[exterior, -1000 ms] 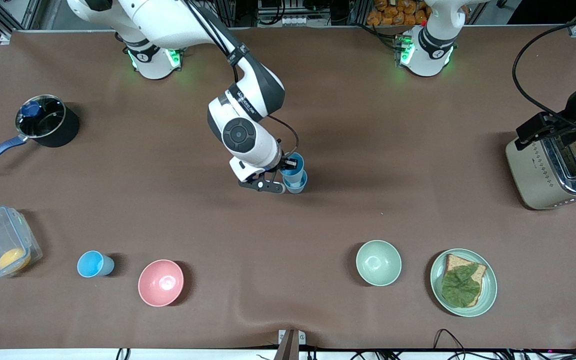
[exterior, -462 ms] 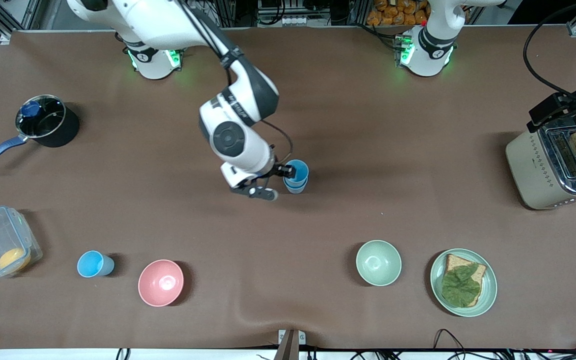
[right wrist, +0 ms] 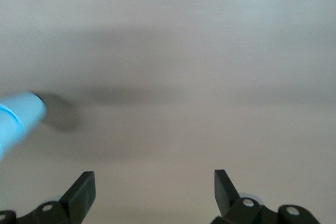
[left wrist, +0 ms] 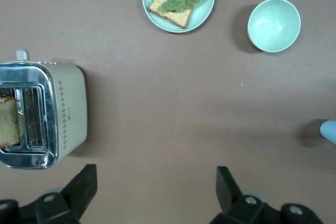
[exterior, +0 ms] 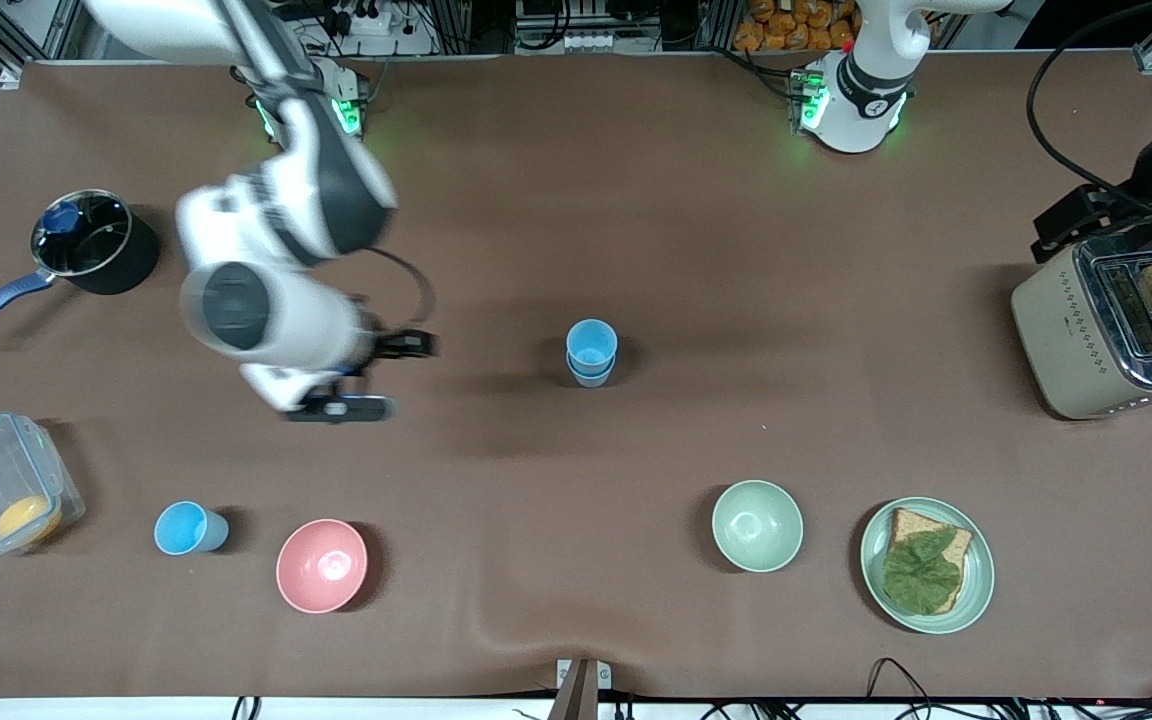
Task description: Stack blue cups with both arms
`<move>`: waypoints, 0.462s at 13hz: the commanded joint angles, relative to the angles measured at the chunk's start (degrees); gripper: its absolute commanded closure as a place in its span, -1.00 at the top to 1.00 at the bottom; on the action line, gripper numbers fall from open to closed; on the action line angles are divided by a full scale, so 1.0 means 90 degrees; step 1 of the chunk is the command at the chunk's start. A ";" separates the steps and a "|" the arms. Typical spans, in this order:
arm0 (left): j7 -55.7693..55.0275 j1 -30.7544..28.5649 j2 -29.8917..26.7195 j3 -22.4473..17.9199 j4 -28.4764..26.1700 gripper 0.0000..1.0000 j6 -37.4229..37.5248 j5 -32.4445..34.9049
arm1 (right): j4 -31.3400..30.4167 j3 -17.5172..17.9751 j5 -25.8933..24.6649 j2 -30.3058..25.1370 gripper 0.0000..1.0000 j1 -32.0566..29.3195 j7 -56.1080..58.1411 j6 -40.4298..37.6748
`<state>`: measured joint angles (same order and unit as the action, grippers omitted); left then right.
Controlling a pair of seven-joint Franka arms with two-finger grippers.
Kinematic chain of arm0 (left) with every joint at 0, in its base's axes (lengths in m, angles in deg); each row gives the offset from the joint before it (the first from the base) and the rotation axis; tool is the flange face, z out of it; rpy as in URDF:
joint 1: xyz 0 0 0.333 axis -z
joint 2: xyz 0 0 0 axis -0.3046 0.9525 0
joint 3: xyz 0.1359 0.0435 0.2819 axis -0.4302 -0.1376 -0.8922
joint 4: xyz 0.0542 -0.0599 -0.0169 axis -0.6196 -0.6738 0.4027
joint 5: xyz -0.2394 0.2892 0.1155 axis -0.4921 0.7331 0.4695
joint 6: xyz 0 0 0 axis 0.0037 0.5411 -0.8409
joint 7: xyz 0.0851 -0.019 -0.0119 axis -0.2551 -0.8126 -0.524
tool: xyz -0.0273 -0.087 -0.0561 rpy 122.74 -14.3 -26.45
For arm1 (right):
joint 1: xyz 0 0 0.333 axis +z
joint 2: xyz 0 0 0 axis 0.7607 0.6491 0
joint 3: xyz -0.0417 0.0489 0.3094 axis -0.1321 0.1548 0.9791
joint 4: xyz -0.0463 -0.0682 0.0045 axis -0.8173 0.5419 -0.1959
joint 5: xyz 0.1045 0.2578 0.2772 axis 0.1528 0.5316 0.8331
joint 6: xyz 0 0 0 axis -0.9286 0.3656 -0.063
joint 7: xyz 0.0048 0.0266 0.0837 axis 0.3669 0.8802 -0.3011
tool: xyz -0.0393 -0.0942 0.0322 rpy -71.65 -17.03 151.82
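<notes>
Two blue cups stand nested as one stack (exterior: 591, 352) mid-table, the brighter one inside the duller one. The stack shows at the edge of the right wrist view (right wrist: 18, 119) and of the left wrist view (left wrist: 329, 129). A third blue cup (exterior: 189, 528) stands near the front camera, beside the pink bowl (exterior: 321, 565). My right gripper (exterior: 391, 377) is open and empty, in the air toward the right arm's end, apart from the stack; its jaws (right wrist: 153, 178) frame bare table. My left gripper (left wrist: 156, 174) is open and empty, high beside the toaster (left wrist: 42, 115).
The toaster (exterior: 1101, 335) with a bread slice in it stands at the left arm's end. A green bowl (exterior: 756, 525) and a plate (exterior: 976, 600) with bread and a leaf lie nearer the camera. A pot (exterior: 91, 240) and a clear container (exterior: 1, 495) are at the right arm's end.
My right gripper let go of the upper cup, which stays nested in the lower one, and swung away toward the right arm's end. The left arm shifted slightly by the toaster.
</notes>
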<state>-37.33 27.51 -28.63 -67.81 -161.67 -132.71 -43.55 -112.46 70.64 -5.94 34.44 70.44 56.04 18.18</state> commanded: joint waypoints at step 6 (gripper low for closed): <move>0.0178 0.0017 0.0061 0.0019 0.0337 1.00 0.0395 -0.0019 | -0.1114 0.0137 -0.0898 -0.2110 1.00 -0.1669 0.2039 -0.0473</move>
<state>-36.44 27.51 -28.84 -67.57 -160.87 -131.17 -43.55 -116.70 70.49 -11.28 22.42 56.16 74.65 13.00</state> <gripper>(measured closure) 0.000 0.000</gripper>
